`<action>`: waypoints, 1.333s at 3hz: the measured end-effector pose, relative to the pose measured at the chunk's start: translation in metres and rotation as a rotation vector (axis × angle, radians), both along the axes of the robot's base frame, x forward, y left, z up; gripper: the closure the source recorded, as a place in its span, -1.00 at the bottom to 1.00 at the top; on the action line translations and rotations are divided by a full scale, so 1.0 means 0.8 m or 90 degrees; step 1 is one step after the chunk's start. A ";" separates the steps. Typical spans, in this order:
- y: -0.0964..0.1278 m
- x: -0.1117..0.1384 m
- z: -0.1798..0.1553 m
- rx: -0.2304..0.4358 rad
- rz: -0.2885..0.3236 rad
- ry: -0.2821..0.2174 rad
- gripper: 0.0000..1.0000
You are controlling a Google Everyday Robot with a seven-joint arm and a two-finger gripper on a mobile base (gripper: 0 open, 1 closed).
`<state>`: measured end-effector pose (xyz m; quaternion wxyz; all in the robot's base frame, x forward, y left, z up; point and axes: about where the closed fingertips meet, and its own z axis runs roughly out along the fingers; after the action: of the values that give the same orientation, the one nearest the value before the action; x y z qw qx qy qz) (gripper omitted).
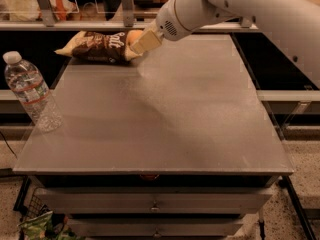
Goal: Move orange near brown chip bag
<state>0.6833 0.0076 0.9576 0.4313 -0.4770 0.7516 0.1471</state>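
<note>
A grey table (165, 114) seen from its near side. A white robot arm (240, 4) reaches in from the far right and ends at the gripper (141, 41), which sits over the far edge of the tabletop, near the middle. The gripper's pale fingers appear closed on the orange (133, 36), a small round fruit showing just left of the finger pad.

The brown chip bag (100, 46) lies directly left of the gripper along the table's far edge, with its long axis running left to right. Its tan right end is just beside the orange, perhaps touching it; I cannot tell which. Whether the orange rests on the table is unclear.

A clear plastic water bottle (31, 91) stands upright at the left edge, well apart from both. The placement seems nearly complete, so lowering and letting go is likely all that remains.
</note>
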 end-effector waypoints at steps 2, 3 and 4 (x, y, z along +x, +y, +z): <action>0.044 0.026 -0.048 -0.039 0.043 0.017 1.00; 0.058 0.038 -0.071 -0.064 0.028 0.031 1.00; 0.069 0.048 -0.092 -0.061 0.017 0.086 0.66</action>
<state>0.7216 0.0631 0.8840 0.3542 -0.4960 0.7788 0.1481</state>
